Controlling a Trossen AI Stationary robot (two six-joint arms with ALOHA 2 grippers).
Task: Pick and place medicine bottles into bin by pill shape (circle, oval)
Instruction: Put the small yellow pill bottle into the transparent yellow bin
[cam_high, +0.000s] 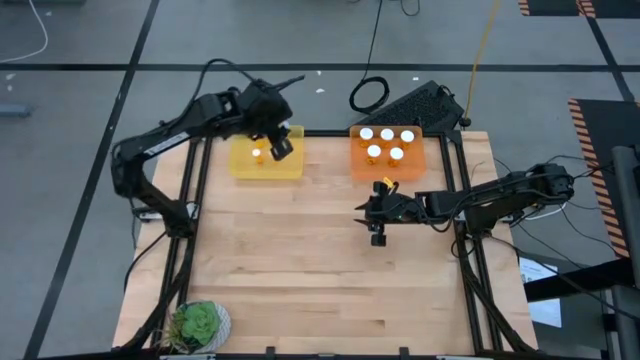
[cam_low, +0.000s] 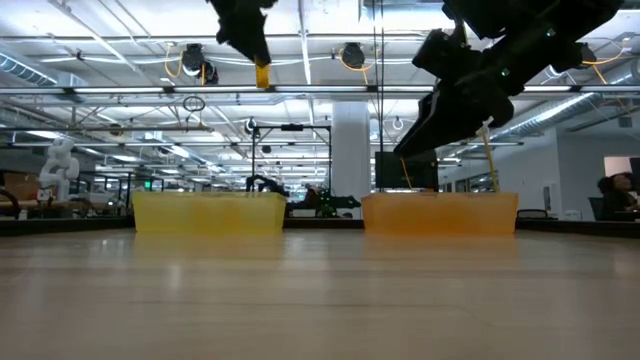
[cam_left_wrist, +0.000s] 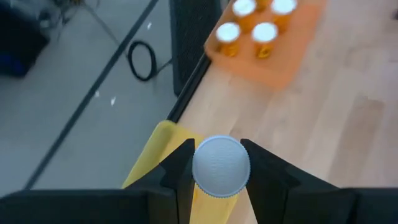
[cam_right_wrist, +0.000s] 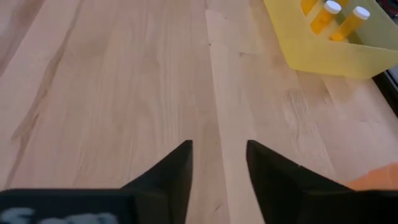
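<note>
My left gripper (cam_high: 272, 150) hangs over the yellow bin (cam_high: 290, 165) at the table's far left and is shut on a medicine bottle (cam_low: 262, 73), amber with a round white cap (cam_left_wrist: 221, 167). The orange bin (cam_high: 420, 165) at the far right holds several upright bottles (cam_high: 386, 144). My right gripper (cam_high: 378, 232) stands open above the bare wood just in front of the orange bin, with nothing between its fingers (cam_right_wrist: 177, 165). The right wrist view shows three bottles (cam_right_wrist: 323, 17) standing in the yellow bin (cam_right_wrist: 336, 56). My left gripper pinches the bottle just under its white cap (cam_left_wrist: 221, 167) between its two fingers (cam_left_wrist: 180, 168). The fingers come from above, pointing down. The bottle hangs upright below them, its amber body (cam_low: 262, 73) clear above the yellow bin (cam_low: 208, 212).
A green plant in a pot (cam_high: 197, 323) sits at the table's near left corner. A black keyboard (cam_high: 415, 103) and a coiled cable (cam_high: 368, 94) lie on the floor beyond the far edge. Bare wood (cam_high: 300, 260) spans the table's middle and near side.
</note>
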